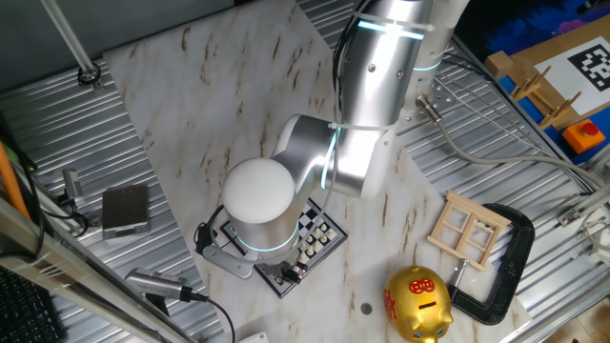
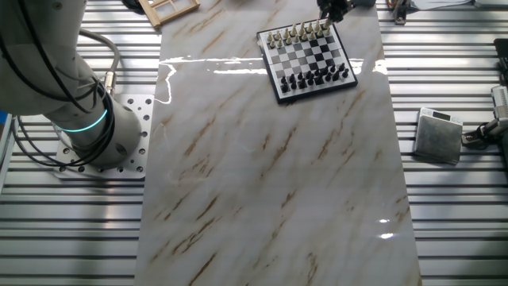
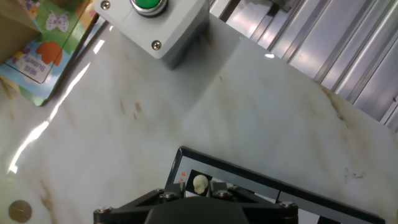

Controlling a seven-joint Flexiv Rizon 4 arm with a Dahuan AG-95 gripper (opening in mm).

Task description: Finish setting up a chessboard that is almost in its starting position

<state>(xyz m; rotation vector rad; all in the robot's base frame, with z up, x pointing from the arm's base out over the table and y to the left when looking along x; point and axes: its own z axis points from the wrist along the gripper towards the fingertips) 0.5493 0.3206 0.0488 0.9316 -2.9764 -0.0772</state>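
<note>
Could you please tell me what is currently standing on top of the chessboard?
On the chessboard, pale pieces line the far edge and dark pieces the near edge, with the middle squares bare. The far right corner is covered by the hand, so it cannot be checked.

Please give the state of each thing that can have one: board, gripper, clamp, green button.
Chessboard: flat on the marble, pale and dark rows set.
Gripper: over the board's pale-row edge; jaws nearly closed.
Clamp: lying flat, gripping nothing.
Green button: pressed or not, cannot tell.

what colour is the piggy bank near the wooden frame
Gold with red markings; the piggy bank shows best in the fixed view that has the arm in the foreground.
</note>
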